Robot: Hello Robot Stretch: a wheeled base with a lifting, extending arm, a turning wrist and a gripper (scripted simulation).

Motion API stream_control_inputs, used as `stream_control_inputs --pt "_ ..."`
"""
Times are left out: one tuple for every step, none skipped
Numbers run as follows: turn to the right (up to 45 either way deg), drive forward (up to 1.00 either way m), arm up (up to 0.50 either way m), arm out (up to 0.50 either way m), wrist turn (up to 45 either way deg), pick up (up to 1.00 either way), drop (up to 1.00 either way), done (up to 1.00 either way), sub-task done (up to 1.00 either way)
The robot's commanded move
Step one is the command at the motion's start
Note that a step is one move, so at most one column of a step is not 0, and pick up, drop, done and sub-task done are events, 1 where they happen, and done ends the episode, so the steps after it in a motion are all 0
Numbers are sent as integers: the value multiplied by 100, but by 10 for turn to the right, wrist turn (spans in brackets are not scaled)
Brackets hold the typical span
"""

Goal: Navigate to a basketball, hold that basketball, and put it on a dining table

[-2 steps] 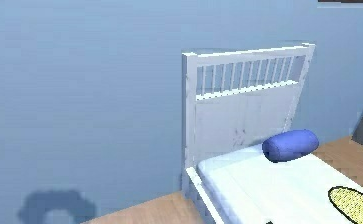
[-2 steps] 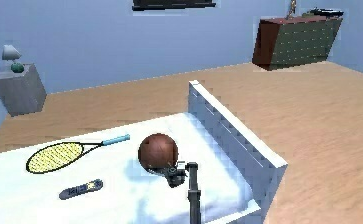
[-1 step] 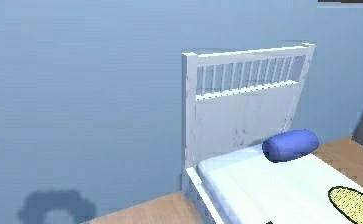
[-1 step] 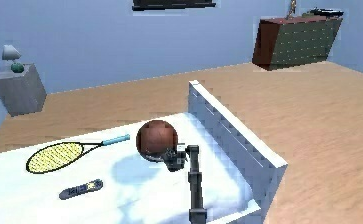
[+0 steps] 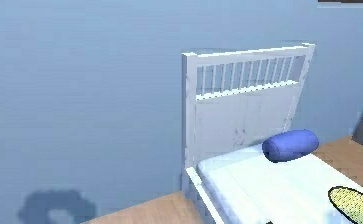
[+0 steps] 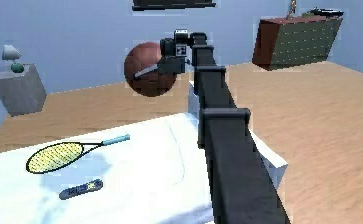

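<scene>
Nearest lay a white bed [image 6: 139,185], and on its cover a yellow tennis racket [image 6: 57,156] rested beside 1 small grey object [image 6: 82,189]. The dark arm [image 6: 229,140] reached out across this bed. At its far end the gripper [image 6: 164,62] held the basketball [image 6: 144,80], which hung clear above the wooden floor [image 6: 319,110]; the state of its fingers could not be told. In the forward view a blue pillow [image 5: 291,146] lay under the white slatted headboard [image 5: 244,85]. Farther out, against the blue wall [image 5: 79,90], stood a grey nightstand [image 6: 21,90] with a lamp [image 6: 9,52], and a dark dresser [image 6: 294,45].
</scene>
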Motion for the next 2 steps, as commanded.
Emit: stream_control_inputs --pt "0 0 0 0 -450 0 0 0 0" --pt "0 0 0 0 -450 0 0 0 0"
